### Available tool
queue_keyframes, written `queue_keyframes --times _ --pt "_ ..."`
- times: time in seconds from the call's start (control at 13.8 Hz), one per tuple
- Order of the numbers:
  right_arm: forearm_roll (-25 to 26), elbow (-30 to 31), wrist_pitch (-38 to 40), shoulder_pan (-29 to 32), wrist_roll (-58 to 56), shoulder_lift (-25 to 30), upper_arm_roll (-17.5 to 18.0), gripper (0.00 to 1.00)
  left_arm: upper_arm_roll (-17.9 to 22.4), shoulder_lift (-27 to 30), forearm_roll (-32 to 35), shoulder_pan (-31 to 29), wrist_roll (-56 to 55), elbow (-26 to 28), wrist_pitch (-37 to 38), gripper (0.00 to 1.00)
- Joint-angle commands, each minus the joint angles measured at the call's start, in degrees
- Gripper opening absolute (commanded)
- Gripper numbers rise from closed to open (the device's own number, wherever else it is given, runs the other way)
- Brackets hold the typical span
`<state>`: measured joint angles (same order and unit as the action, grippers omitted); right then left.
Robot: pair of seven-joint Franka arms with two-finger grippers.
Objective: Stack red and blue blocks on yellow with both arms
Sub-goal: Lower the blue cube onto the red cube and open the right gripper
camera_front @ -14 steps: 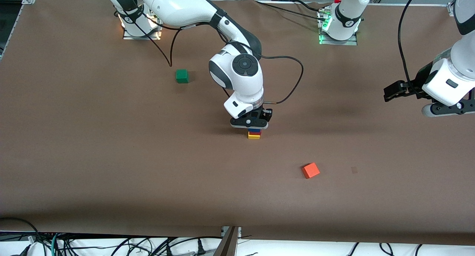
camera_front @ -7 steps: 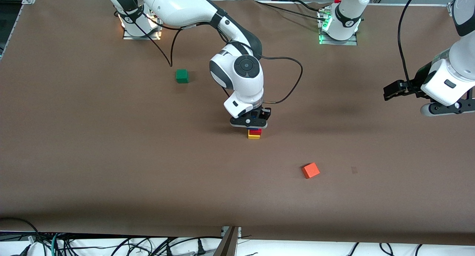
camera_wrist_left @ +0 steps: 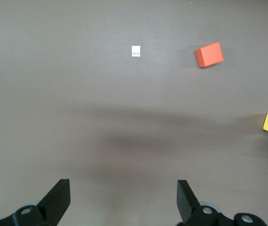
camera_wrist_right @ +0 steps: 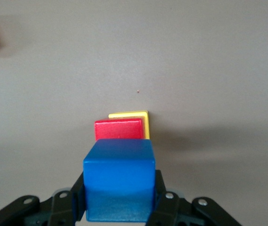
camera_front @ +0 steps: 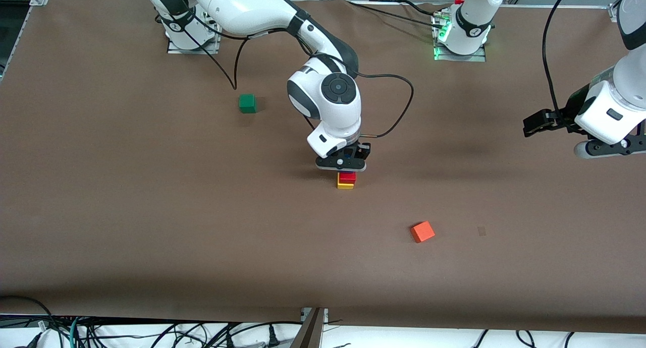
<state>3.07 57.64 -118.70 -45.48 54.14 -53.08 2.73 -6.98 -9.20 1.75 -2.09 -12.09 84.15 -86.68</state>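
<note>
— Where's your blue cube [camera_wrist_right: 119,183]?

— Clamped in your right gripper [camera_wrist_right: 120,200], up in the air over the red cube [camera_front: 347,176], which sits on the yellow cube [camera_front: 345,185] mid-table.

— And your left gripper [camera_wrist_left: 123,200]?

— Jaws wide, holding nothing, waiting over the left arm's end of the table [camera_front: 126,212]. Orange cube [camera_front: 422,232] and green cube [camera_front: 247,103] lie apart.

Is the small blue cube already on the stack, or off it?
Off it: the shut right gripper holds the small matte blue cube above the red cube, which sits on the yellow cube.
</note>
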Motion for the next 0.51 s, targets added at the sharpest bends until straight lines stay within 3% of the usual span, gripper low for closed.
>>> queue_keyframes --times 0.0,0.43 --pt "0.2 -2.4 -0.8 0.3 1.0 -1.1 0.5 0.0 -0.1 0.9 -1.0 -0.6 1.4 0.9 -0.4 1.0" --pt "0.2 -2.4 -2.1 0.3 1.1 -2.0 0.5 0.08 -0.1 0.8 -1.0 -0.6 1.3 0.5 -0.3 1.0"
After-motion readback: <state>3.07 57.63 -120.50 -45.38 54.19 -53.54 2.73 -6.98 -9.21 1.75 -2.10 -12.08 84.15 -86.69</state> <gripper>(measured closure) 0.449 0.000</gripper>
